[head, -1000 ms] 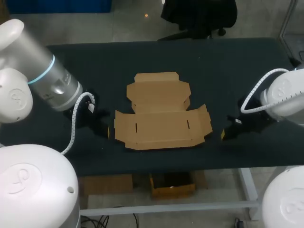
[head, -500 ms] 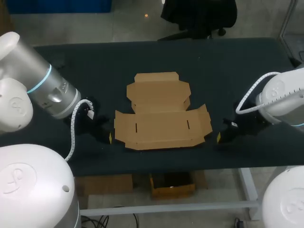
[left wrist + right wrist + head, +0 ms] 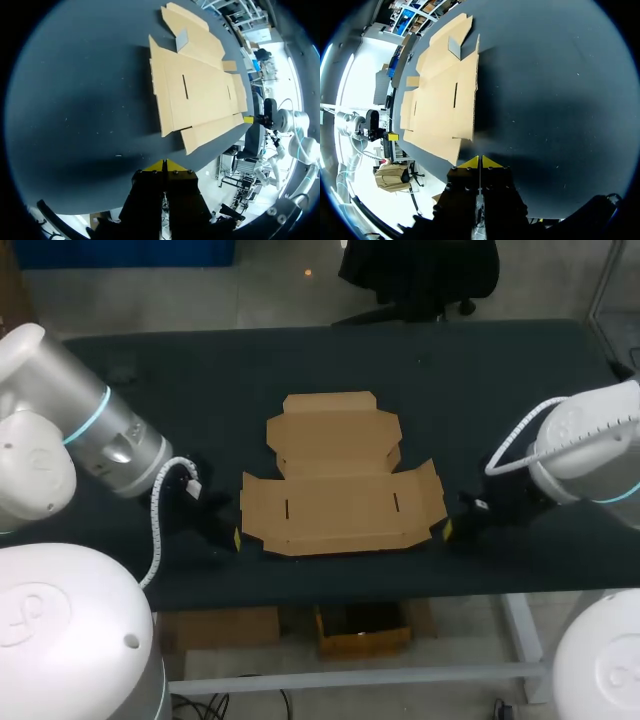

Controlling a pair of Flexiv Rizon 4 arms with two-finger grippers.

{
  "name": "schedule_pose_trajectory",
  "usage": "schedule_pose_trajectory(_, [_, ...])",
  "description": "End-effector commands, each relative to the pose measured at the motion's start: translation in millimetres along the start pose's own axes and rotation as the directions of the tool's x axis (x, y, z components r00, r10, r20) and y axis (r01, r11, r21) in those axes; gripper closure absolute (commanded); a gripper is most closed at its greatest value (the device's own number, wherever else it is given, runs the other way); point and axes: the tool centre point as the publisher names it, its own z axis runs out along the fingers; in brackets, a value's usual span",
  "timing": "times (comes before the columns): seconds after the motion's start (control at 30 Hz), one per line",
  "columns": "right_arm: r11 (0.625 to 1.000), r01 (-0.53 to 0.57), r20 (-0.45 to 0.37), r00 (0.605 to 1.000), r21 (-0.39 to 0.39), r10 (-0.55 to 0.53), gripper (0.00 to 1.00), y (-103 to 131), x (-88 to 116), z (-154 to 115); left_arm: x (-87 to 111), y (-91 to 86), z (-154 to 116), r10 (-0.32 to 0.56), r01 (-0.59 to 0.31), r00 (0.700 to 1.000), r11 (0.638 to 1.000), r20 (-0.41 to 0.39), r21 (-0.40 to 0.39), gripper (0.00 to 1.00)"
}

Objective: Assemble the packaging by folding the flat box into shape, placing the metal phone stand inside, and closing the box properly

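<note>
Flat box (image 3: 340, 505): brown cardboard, slotted, flapped, on dark table (image 3: 200, 370).

Box (image 3: 340, 490) lies flat and unfolded, mid tabletop (image 3: 200, 370). Its narrower panel is on the far side; its wider panel, with two short slots and side flaps, is on the near side. Left arm (image 3: 100, 435) comes in left of box, with left jaws low and just beside box's near-left corner, one yellow tip showing. Right arm (image 3: 585, 455) comes in right of box, with right jaws low and just beside its near-right corner. Can't tell contact on either side. White coiled cable (image 3: 158, 510) runs along left arm.
</note>
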Motion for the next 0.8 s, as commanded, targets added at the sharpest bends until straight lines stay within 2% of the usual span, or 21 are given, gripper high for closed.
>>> schedule_pose_trajectory(0.03, [1.0,0.008,-0.037,0.999,0.002,-0.008,1.0,4,-2,9,-0.9,-4.5,7,0.002,-0.002,1.0,1.0,-0.005,-0.008,1.0])
schedule_pose_trajectory(0.8, [0.999,0.034,-0.084,0.996,0.028,-0.032,1.0,16,7,29,-6.2,-3.4,18,-0.002,0.001,1.0,0.999,-0.028,-0.032,1.0])
